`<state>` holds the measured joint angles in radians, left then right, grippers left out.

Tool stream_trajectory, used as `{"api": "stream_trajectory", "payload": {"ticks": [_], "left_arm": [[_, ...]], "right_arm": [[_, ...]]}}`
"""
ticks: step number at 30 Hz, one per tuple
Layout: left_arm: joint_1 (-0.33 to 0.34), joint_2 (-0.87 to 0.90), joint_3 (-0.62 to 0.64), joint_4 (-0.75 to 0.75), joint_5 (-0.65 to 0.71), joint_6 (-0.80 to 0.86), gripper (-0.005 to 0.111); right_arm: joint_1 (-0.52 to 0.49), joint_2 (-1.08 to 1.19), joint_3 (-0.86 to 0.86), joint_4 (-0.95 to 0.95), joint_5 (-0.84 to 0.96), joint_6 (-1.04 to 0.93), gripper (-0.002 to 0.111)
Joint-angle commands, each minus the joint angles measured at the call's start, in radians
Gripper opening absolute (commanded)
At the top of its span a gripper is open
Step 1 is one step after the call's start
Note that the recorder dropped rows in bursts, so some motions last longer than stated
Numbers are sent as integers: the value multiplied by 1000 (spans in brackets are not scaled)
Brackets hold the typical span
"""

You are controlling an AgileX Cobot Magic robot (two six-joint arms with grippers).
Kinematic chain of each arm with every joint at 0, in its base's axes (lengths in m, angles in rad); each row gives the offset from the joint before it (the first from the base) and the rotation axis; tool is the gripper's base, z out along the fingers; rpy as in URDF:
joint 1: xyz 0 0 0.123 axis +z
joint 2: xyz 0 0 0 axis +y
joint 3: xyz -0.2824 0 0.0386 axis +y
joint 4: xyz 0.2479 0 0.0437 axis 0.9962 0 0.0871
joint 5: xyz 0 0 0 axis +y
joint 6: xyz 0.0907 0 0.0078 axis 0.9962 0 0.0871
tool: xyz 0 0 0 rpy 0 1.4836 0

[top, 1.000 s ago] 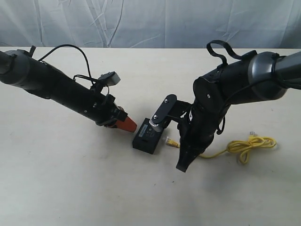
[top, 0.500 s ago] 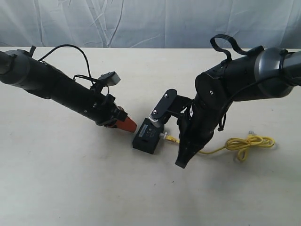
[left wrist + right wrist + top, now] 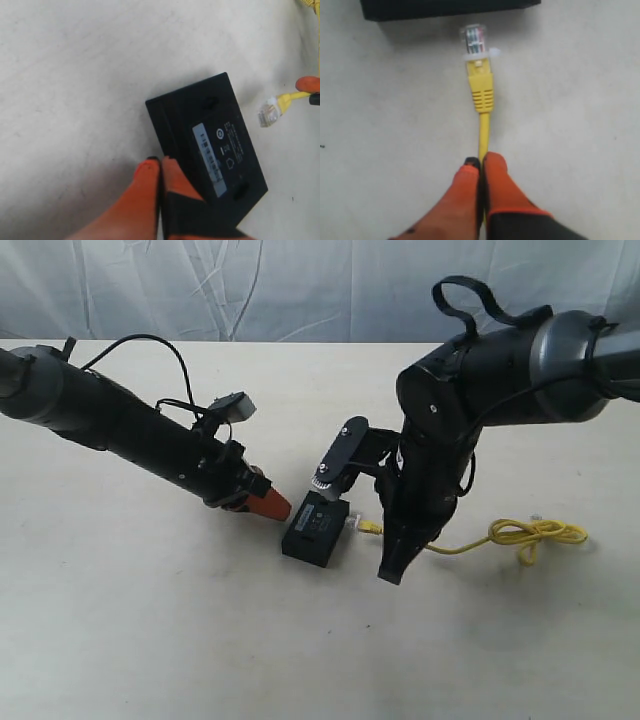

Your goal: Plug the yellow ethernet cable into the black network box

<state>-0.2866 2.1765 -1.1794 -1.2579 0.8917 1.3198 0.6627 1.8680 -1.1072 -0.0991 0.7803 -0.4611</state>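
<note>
The black network box (image 3: 314, 529) lies flat on the table, label up, as the left wrist view also shows (image 3: 212, 145). My left gripper (image 3: 272, 506) is shut, and its orange fingertips (image 3: 150, 172) rest against the box's long side with nothing between them. My right gripper (image 3: 481, 161) is shut on the yellow ethernet cable (image 3: 483, 132), a short way behind its clear plug (image 3: 475, 39). That plug (image 3: 356, 525) points at the box's side (image 3: 450, 9) with a small gap left. The cable's knotted loop (image 3: 532, 535) trails off to the right.
A pale tabletop (image 3: 150, 620) runs under everything, with a white cloth backdrop (image 3: 300, 290) behind it. The right arm's black wrist (image 3: 395, 560) hangs low over the cable. The left arm (image 3: 130, 430) stretches in from the far left.
My right arm has risen a little, with the plug still about as far from the box, and the cable loop looks much the same. The left gripper and the box have stayed put.
</note>
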Motion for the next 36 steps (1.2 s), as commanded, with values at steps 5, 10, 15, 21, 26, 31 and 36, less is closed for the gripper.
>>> {"api": "stream_trajectory", "payload": {"ticks": [5,10,15,21,26,31,36], "left_arm": [[-4,-1,-6,-7,11,1,0],[-4,-1,-6,-7,9,1,0],[-4,-1,-6,-7,7,1,0],[-4,-1,-6,-5,7,1,0],[-4,-1,-6,-5,7,1,0],[-4,-1,-6,-5,7,1,0],[-4,-1,-6,-5,7,1,0]], "right_arm": [[48,51,-6,-155,7,140,-1],[49,54,-6,-136,-30,133,-1],[49,54,-6,-74,-37,65,-1],[49,54,-6,-76,-65,67,-1],[49,54,-6,-91,-56,75,-1],[49,54,-6,-68,-54,68,-1],[49,54,-6,-46,-38,42,-1]]}}
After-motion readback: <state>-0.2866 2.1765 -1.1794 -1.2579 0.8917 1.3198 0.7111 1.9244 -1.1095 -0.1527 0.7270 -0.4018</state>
